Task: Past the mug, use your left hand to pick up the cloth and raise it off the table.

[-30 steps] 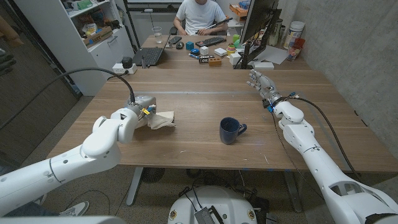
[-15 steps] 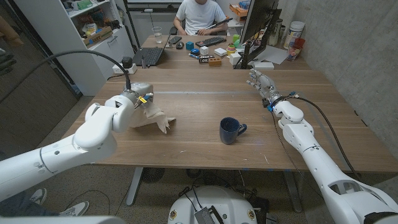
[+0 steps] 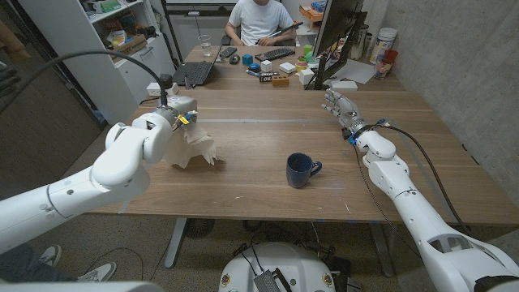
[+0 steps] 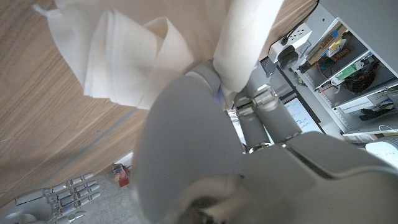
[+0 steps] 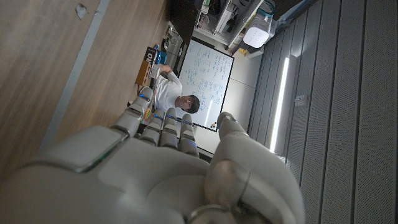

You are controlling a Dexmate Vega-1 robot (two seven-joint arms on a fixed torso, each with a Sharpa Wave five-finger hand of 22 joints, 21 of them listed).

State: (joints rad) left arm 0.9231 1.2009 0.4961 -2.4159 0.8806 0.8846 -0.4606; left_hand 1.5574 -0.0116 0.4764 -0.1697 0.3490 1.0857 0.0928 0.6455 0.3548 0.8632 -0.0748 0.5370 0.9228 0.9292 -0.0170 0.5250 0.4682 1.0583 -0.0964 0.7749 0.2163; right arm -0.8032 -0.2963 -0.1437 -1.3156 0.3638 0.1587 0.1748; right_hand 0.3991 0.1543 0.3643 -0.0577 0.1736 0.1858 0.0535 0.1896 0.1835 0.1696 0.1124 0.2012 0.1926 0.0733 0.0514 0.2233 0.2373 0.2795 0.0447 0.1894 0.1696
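Observation:
A cream cloth (image 3: pixel 195 150) hangs bunched from my left hand (image 3: pixel 173 119) on the left side of the table, its lower folds close to the wood. In the left wrist view the cloth (image 4: pixel 134 53) is pinched by my left hand (image 4: pixel 211 124) and droops toward the tabletop. A dark blue mug (image 3: pixel 300 170) stands upright near the table's middle, to the right of the cloth, handle pointing right. My right hand (image 3: pixel 340 108) waits at the far right of the table with its fingers straight and apart, holding nothing; the same right hand (image 5: pixel 165 162) shows nothing in it from its wrist.
A person (image 3: pixel 258 20) sits behind the far edge among a laptop (image 3: pixel 195 73), a keyboard (image 3: pixel 274 54), small boxes and a monitor (image 3: pixel 334 32). A power strip (image 3: pixel 158 85) lies at the far left corner. Shelving (image 3: pixel 122 40) stands left.
My left hand has risen and drawn back toward the far left with the cloth, which went from lying folded on the table to hanging from the hand. The right arm and mug stayed put.

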